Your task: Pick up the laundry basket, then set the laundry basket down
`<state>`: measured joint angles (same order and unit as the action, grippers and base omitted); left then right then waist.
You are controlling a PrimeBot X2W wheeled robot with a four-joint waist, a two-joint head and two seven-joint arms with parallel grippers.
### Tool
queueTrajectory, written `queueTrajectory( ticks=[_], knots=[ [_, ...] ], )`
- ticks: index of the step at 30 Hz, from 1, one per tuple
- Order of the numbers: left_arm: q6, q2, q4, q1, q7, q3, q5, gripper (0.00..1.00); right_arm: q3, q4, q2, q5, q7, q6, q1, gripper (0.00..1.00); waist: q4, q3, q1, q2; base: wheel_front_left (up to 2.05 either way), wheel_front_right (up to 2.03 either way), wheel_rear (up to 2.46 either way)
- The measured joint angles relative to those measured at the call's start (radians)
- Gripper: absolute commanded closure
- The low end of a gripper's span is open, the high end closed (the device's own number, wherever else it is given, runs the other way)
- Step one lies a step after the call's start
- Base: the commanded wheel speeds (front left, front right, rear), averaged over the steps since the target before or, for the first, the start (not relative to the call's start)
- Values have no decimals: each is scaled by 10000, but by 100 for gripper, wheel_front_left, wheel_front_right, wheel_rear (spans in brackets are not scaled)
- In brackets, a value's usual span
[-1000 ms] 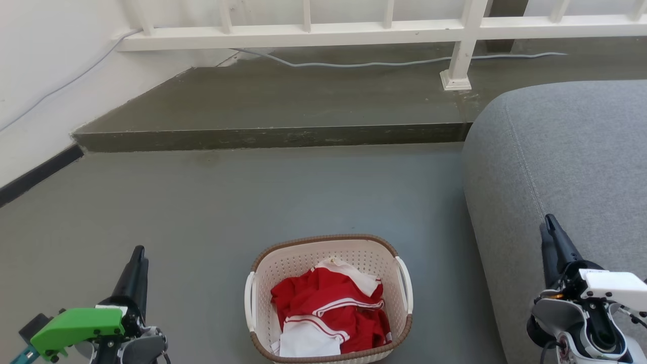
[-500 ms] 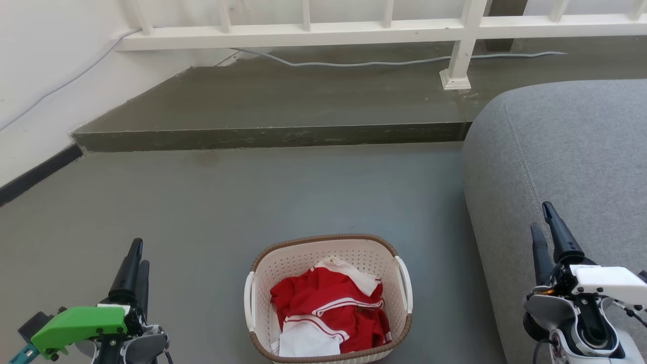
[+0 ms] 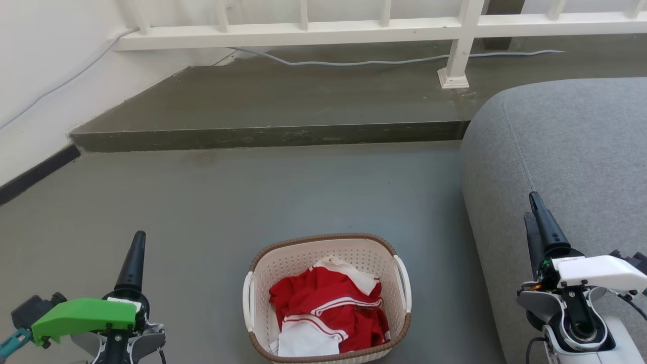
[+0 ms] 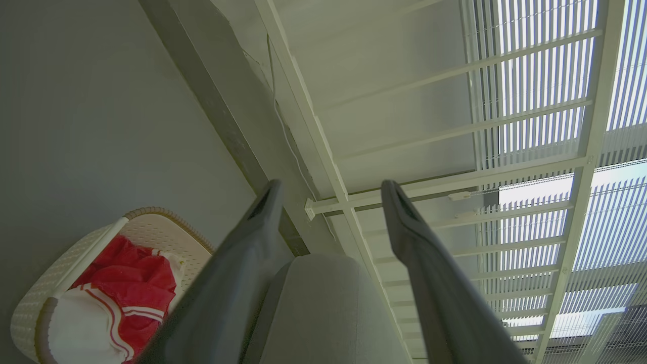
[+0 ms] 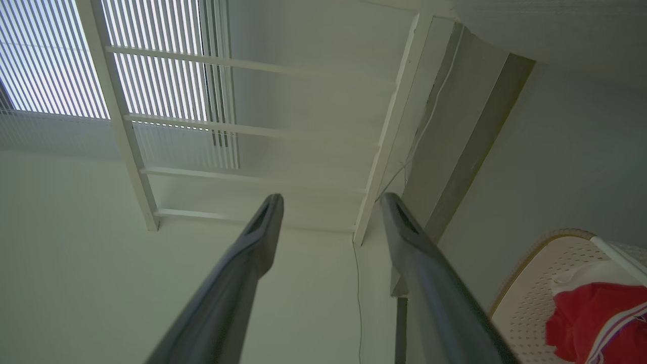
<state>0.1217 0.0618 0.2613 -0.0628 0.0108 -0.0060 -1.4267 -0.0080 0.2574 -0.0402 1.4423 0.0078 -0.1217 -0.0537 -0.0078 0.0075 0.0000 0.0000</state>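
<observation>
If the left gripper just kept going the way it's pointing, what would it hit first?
Nothing nearby. The left gripper points over the floor, with the basket off to one side. The first thing in line looks like the railing, though depth is hard to judge.

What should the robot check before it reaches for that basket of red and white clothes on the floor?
1. Fingers open: the left gripper and right gripper are both spread, with nothing between them: ok.
2. The laundry basket stands upright on the floor: ok.
3. Its white side handles are free of the clothes: ok.
4. Grippers at the handles: not ok; both are off to the basket's sides, apart from it.
5. Clearance between the right gripper and the grey sofa: cannot tell.
</observation>
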Motion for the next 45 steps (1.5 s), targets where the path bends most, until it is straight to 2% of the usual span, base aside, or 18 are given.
queueTrajectory(
  ticks=[8,18,31,45],
  knots=[
    [0,309,-54,0,-326,-445,1377,0,500,-36,-391,-1419,-307,-2,-55,0,-24,3,0,0,0,0,0],
    [-4,514,-121,-1,-665,-740,2959,0,815,-169,-441,-3135,-616,21,-214,0,-76,-20,0,0,0,0,0],
    [-178,527,-309,-2,-1091,-1007,4790,0,1313,-366,-516,-5212,-1055,439,-307,0,-122,-22,0,0,0,0,0],
    [-249,493,-481,-2,-1593,-1231,6623,0,1795,-483,-500,-7179,-1546,633,-402,0,-139,-1,0,0,0,0,0]
  ],
)
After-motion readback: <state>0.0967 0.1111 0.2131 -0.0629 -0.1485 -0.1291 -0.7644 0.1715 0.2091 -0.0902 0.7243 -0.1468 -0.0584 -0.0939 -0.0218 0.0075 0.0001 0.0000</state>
